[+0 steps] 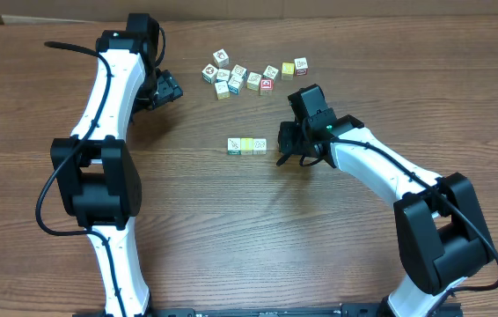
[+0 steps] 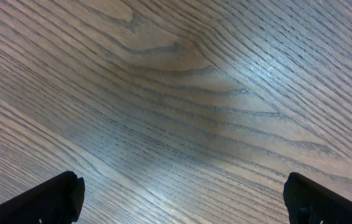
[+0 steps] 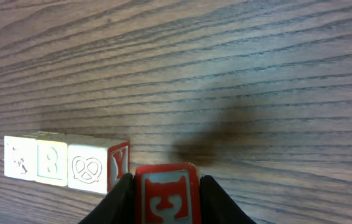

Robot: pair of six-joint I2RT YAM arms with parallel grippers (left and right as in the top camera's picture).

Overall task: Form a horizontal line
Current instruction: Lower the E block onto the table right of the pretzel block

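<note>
The row (image 1: pixel 247 145) is lying near the middle of the overhead frame, three small cubes touching edge to edge and running left to right on the bench (image 1: pixel 231 229). In the right wrist view the row (image 3: pixel 67 165) is sitting at the lower left: a white cube, a pale one, then a white one showing a dark grey pretzel, with a red side face carrying a Y.

The right fingers (image 3: pixel 219 208) are clenching a red cube (image 3: pixel 166 196) at the bottom centre of that view, one finger pressing on each side. The red cube is hanging just beside the row's right end; whether it is touching the row cannot be told. From overhead the right fingers (image 1: pixel 284 139) are sitting just right of the row.

The left fingers (image 2: pixel 51 199) are standing wide apart, released, with only bare bench (image 2: pixel 176 93) between them. Overhead, the left fingers (image 1: pixel 168 88) are resting in the upper left.

A loose cluster (image 1: pixel 249 77) of similar cubes is lying above the row, well apart from it.
</note>
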